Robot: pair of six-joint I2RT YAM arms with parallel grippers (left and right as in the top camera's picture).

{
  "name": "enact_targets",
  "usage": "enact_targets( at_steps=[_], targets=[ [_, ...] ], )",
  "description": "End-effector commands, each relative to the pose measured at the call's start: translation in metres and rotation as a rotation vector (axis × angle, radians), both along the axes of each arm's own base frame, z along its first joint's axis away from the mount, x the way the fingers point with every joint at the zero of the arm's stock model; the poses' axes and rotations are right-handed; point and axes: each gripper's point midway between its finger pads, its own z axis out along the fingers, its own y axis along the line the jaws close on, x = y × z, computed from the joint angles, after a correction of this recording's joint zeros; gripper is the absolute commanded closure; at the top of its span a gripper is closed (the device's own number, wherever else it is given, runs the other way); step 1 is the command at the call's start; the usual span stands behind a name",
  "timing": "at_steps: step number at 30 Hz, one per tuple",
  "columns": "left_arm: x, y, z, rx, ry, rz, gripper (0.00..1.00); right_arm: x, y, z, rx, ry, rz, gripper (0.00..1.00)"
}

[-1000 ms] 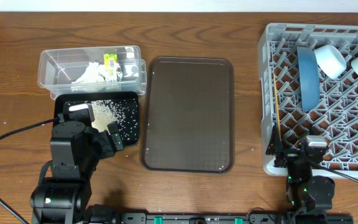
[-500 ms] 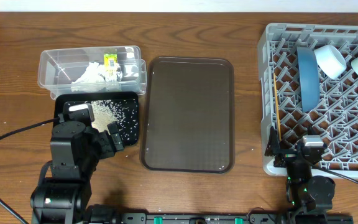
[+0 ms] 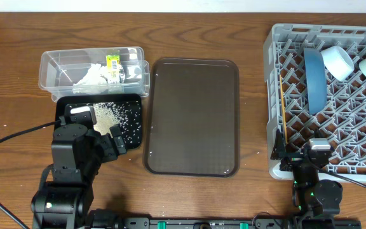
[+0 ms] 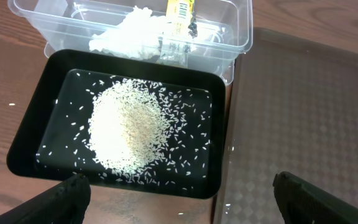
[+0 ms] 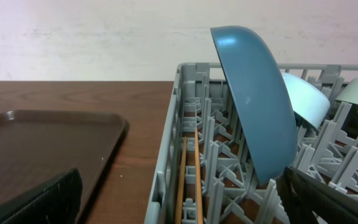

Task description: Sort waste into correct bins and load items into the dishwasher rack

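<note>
I noted left jaws wide apart, empty, near loose white rice grains [image 4: 129, 127] in shallow black rectangular tray [image 4: 36, 124]. Right jaws wide, empty; large dark blue bowl [image 5: 253, 106] stood in light-grey lattice crate [image 5: 164, 149].

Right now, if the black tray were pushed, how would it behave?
The black tray is probably light and easy to slide, since it looks thin and shallow. The rice heaped loose in it would likely scatter over its low rim. The clear box, close behind, might get nudged.
</note>
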Motion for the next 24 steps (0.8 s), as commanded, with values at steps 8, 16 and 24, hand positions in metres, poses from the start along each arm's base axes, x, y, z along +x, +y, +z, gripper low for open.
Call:
enact_targets(
  at_steps=[8,16,24],
  targets=[
    [-0.001,0.001,-0.002,0.01,0.007,0.001,0.03,0.0,0.001,0.0,-0.011,-0.003,0.007,0.01],
    [-0.019,0.004,-0.01,0.018,-0.012,0.006,0.03,0.0,0.001,0.0,-0.011,-0.003,0.007,0.01],
    [-0.014,0.013,-0.052,0.011,-0.197,0.049,0.03,0.0,0.001,0.0,-0.011,-0.003,0.007,0.01]
  ],
)
